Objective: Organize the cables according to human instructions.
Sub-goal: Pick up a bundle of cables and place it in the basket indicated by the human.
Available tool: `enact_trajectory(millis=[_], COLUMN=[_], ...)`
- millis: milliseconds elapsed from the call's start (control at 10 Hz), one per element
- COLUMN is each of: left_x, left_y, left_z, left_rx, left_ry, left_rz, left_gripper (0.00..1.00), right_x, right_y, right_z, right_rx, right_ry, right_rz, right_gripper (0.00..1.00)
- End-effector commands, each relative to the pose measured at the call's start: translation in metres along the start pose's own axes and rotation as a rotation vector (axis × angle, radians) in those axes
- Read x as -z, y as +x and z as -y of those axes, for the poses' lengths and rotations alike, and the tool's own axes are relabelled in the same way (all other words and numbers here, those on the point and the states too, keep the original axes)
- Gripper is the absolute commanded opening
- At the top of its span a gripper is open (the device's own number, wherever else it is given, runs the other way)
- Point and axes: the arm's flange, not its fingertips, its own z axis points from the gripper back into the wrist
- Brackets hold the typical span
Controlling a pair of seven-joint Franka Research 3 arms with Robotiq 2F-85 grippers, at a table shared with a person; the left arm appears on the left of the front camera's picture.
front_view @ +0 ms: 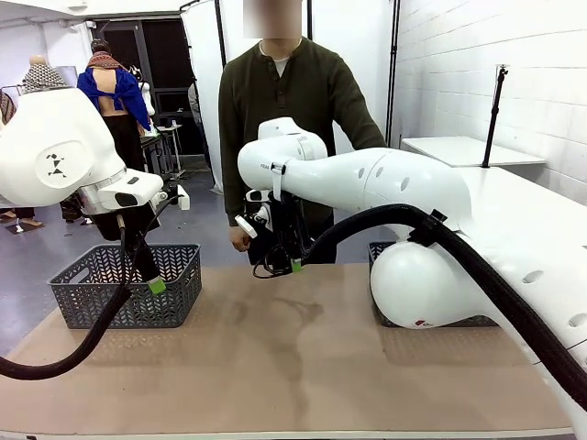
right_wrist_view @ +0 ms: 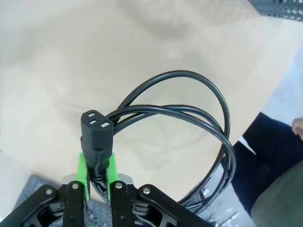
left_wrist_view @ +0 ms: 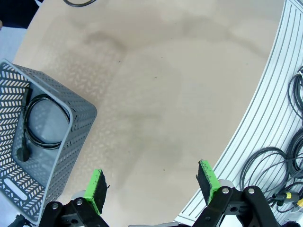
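Observation:
My right gripper hangs above the far middle of the table, shut on a black cable. In the right wrist view its green pads clamp the cable's plug, and the cord's loops hang out beyond the gripper. My left gripper stands open over the table on the near side of the left grey basket. In the left wrist view its fingers are wide apart around nothing, and another coiled cable lies inside that basket. The person's hand is just left of the held cable.
A second grey basket stands at the right, mostly hidden behind my right arm. The thick black arm hoses sag low over the table at both sides. Loose cords lie on a ribbed panel past the table's edge. The person stands at the far side.

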Motion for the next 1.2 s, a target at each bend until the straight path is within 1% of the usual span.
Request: enact_trajectory(millis=[0,100,600,900,1100], left_x=[-0.002,-0.002,-0.002,-0.002,-0.002], left_y=[0.0,0.0,0.0,0.0,0.0], left_z=[0.0,0.0,0.0,0.0,0.0], left_rx=[-0.001,-0.001,-0.001,-0.001,-0.001], left_ry=[-0.002,-0.002,-0.002,-0.002,-0.002], left_rz=[-0.003,-0.003,-0.003,-0.003,-0.003], left_gripper=[1.0,1.0,1.0,1.0,1.0], right_x=[-0.013,-0.02,-0.049,-0.059,-0.062], right_y=[-0.002,-0.008,-0.033,-0.043,-0.046], right_z=[-0.011,-0.023,-0.079,-0.11,-0.124], right_rx=[0.056,0.069,0.123,0.106,0.093], right_ry=[0.035,0.06,0.097,0.139,0.166], right_rz=[-0.001,-0.006,0.007,0.028,0.03], right_gripper=[0.0,0.0,0.0,0.0,0.0])
